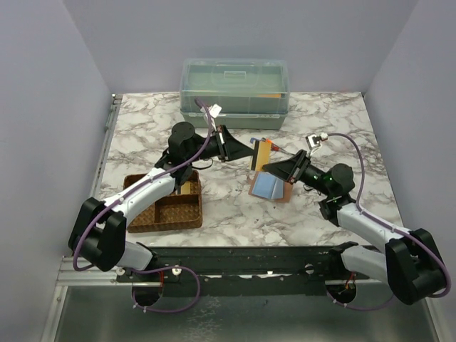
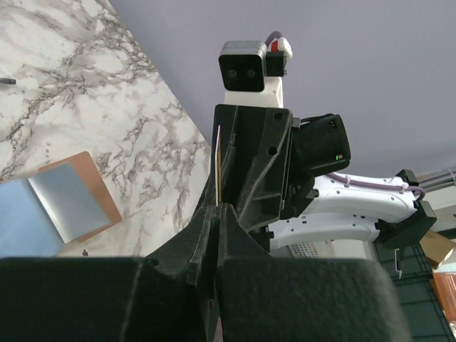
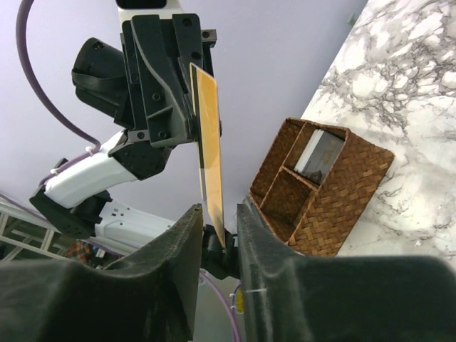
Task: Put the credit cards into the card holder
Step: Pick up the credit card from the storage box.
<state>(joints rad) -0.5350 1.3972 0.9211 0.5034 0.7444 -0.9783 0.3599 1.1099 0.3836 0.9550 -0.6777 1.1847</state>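
A woven tray (image 1: 165,206) sits at 8 o'clock on the marble desk (image 1: 142,135). Just right of centre the card holder (image 2: 100,182) lies open, with light blue plastic sleeves inside. At 11 o'clock above it, both arms reach inward, tip to tip. The left hand (image 2: 217,210) is clenched on a gold credit card (image 1: 262,154). The right hand (image 3: 221,214) has its fingers apart around the card's other end. Seen from overhead, the card's long axis runs from 6 to 12 o'clock. A green box (image 1: 235,85) stands at 12 o'clock.
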